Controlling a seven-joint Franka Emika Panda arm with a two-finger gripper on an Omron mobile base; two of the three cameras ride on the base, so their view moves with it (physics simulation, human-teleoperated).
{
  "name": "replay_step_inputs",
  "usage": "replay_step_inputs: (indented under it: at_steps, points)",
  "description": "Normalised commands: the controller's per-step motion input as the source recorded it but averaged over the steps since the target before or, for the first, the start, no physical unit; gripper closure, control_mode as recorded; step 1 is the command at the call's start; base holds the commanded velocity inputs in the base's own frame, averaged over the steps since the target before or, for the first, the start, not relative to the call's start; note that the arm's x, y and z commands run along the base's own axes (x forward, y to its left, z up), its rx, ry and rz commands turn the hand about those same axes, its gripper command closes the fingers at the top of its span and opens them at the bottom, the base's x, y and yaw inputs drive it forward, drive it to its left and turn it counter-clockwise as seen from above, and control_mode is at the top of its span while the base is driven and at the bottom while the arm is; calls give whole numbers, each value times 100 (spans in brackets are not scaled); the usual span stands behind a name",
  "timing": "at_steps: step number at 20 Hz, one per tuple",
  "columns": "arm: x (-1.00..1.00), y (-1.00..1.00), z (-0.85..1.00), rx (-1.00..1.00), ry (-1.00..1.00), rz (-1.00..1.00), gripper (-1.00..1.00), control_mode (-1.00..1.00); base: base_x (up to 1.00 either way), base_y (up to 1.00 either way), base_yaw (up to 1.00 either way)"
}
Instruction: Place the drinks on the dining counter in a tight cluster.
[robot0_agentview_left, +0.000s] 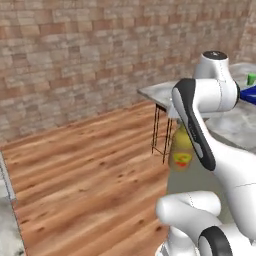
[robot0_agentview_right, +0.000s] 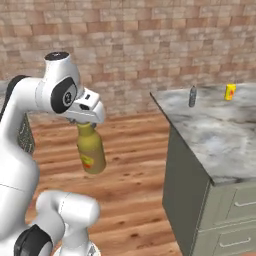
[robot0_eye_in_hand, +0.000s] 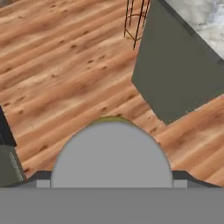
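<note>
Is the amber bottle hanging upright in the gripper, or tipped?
Roughly upright, slightly tilted: the amber bottle hangs cap-up from the gripper, clear of the floor.

The tall amber-yellow bottle with a red-yellow label hangs upright in the air above the wooden floor, off the counter's near corner; its grey cap faces the hand camera. A small clear water bottle stands upright on the marble dining counter, near its far edge.
</note>
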Motion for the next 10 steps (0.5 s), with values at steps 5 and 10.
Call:
replay_step_inputs:
  at_steps: [5,10]
  points:
    - [0,0,0,0,0,0,100,100,100,95,-51]
    - [0,0,0,0,0,0,100,100,81,65,-75]
